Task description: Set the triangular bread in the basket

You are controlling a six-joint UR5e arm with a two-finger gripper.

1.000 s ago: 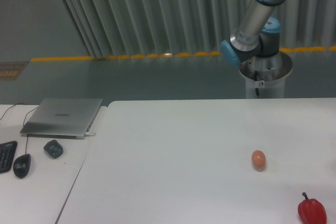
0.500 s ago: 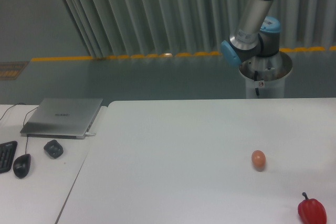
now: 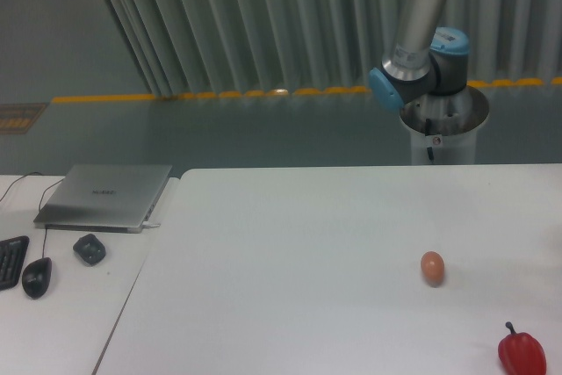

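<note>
White table (image 3: 299, 243) fills the lower frame, seam down its left side splitting off a narrower table section. On the main surface: small brown egg (image 3: 432, 268) at about 4 o'clock from table centre, standing alone. Red bell pepper (image 3: 522, 353) sits at 5 o'clock from the egg, near the bottom right corner, stem up, well apart from the egg.

Left section: closed silver laptop (image 3: 105, 196) at the back, lid down, cable running off its left edge. Small dark grey object (image 3: 89, 248) at 6 o'clock from the laptop, can't tell what it is. Black mouse (image 3: 36, 277) at 8 o'clock from that, corded. Corner of a black keyboard (image 3: 10, 261) just left of the mouse, cut by the frame edge.

Arm (image 3: 421, 24): grey tube link with blue joint caps rises from a pedestal (image 3: 443, 129) behind the table's far edge, at roughly 1 o'clock from the egg, and leaves the frame at the top. Only base, shoulder, one link, elbow and part of the next link visible.

Tool: out of frame, so can't tell if it's wide, narrow or holding anything.

Triangular bread: not visible anywhere in this view. Basket: not visible either.

Background: grey vertical ribbed curtain or panel wall, grey floor with a yellow line across it, running behind the pedestal
</note>
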